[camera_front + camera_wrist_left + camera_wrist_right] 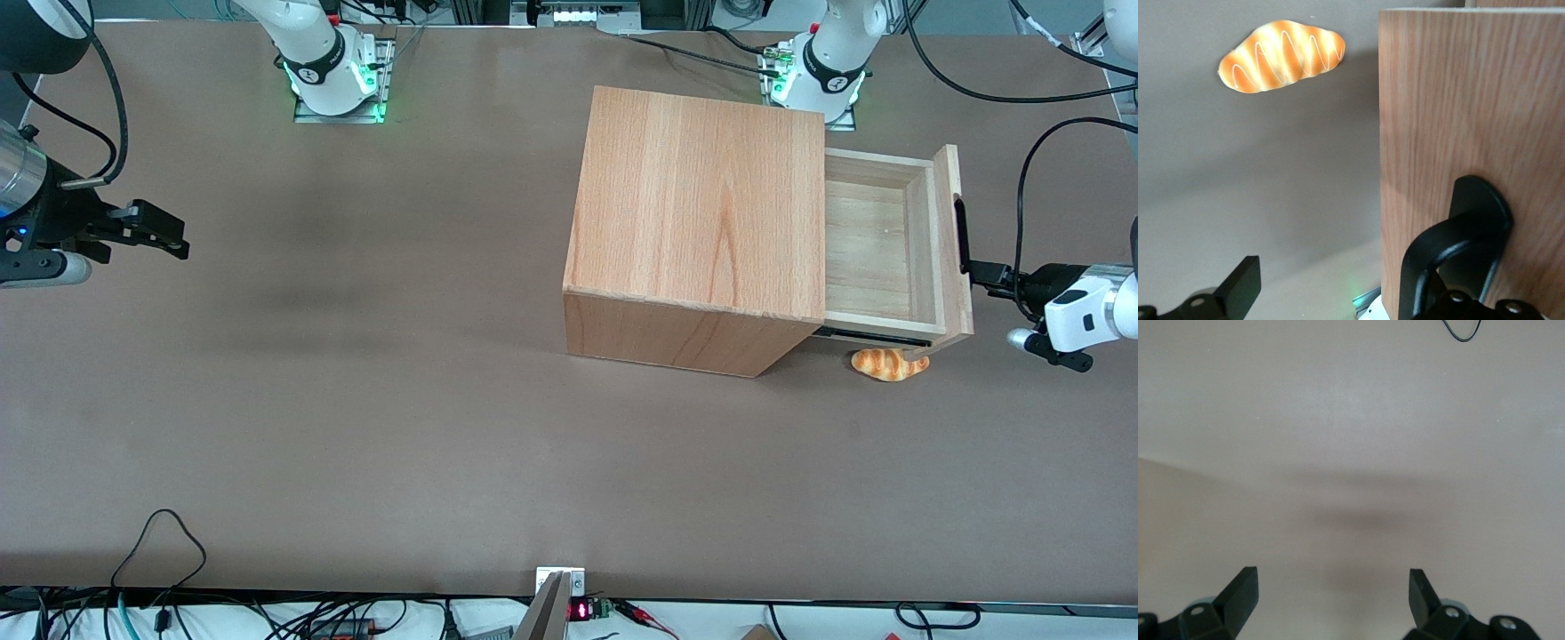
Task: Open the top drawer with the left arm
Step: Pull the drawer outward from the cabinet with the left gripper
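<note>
The top drawer (867, 249) stands pulled partway out of the wooden cabinet (702, 222), its pale bottom showing. Its front panel (947, 240) faces the working arm's end of the table and carries a long black handle (960, 233). The left arm (1089, 307) reaches in level with the panel, and its gripper (978, 269) is at the handle. In the left wrist view the panel (1471, 100) and the handle (1478, 220) are very close. The gripper (1331, 283) is open: one finger (1245, 287) hangs free over the table, and the other is lost against the handle's black bar.
A toy bread loaf (889, 364) (1281, 55) lies on the brown table (356, 400), just below the drawer's front corner and nearer to the front camera. The arm's base (822, 76) stands close to the cabinet, farther from the camera.
</note>
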